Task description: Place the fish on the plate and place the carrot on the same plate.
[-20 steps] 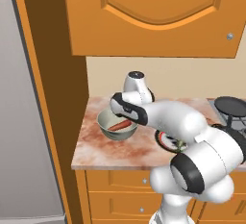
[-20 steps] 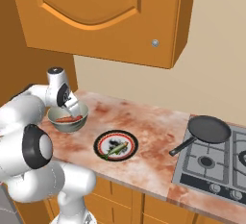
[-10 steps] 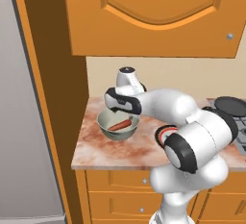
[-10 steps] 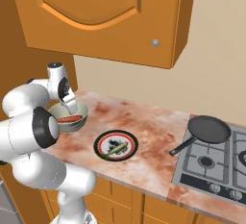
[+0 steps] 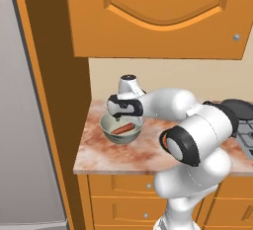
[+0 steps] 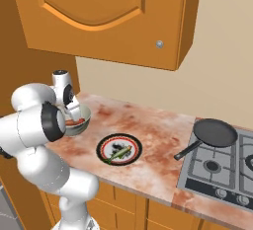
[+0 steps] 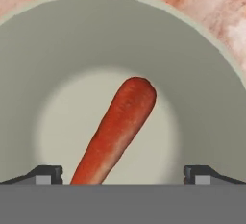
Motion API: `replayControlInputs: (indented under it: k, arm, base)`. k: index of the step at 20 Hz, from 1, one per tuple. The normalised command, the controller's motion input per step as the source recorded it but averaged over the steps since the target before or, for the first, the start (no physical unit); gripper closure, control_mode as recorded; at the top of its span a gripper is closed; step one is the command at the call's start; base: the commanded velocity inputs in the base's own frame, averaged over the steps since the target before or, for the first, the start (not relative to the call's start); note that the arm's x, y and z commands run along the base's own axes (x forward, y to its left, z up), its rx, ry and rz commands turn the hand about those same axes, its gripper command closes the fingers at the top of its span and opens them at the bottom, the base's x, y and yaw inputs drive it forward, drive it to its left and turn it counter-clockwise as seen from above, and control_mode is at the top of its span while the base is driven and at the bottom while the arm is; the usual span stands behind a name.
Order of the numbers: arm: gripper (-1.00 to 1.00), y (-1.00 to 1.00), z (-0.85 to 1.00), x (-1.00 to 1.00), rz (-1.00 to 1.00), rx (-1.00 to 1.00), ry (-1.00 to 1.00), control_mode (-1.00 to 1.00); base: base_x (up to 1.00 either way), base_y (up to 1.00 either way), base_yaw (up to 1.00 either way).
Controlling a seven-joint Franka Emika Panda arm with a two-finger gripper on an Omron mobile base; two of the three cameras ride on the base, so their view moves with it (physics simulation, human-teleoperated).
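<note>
The orange-red carrot (image 7: 117, 129) lies on the floor of the grey-green bowl (image 7: 72, 50), slanted between my two fingertips (image 7: 45, 174). My gripper (image 7: 123, 175) is open and points straight down into the bowl, just above the carrot (image 5: 123, 128), touching nothing. From the sides, the gripper (image 5: 127, 120) hangs over the bowl (image 5: 111, 134) at the counter's left end. The green-yellow fish (image 6: 118, 151) lies across the white centre of the black-rimmed plate (image 6: 134, 144), to the right of the bowl (image 6: 81, 128) and gripper (image 6: 74, 116).
A black frying pan (image 6: 215, 131) sits on the stove (image 6: 222, 174) at the right. A tall wooden side panel (image 5: 54, 100) stands close left of the bowl. Wall cabinets (image 5: 158, 17) hang above the counter.
The hand has come down a little closer over the bowl and the arm's elbow has swung. The jaws have stayed open. The carrot, fish and plate have not moved.
</note>
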Motion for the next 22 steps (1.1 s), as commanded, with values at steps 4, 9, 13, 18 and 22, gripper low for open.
replayControlInputs:
  k: [4, 9, 13, 18, 22]
  arm:
    - [-1.0, 0.0, -0.3, 0.1, 0.0, 0.0, 0.0, -1.0]
    - [-1.0, 0.0, -0.09, 0.28, 0.0, 0.0, 0.0, -1.0]
    - [-1.0, 0.0, 0.0, 0.33, -0.01, 0.0, 0.0, -1.0]
    - [-1.0, 0.0, -0.04, 0.02, -0.04, 0.0, 0.0, -1.0]
    - [-1.0, 0.0, -0.15, -0.05, -0.02, 0.0, 0.01, -1.0]
  base:
    - [0.0, 0.0, 0.0]
    - [0.0, 0.0, 0.0]
    - [0.0, 0.0, 0.0]
    - [0.0, 0.0, 0.0]
    - [0.0, 0.0, 0.0]
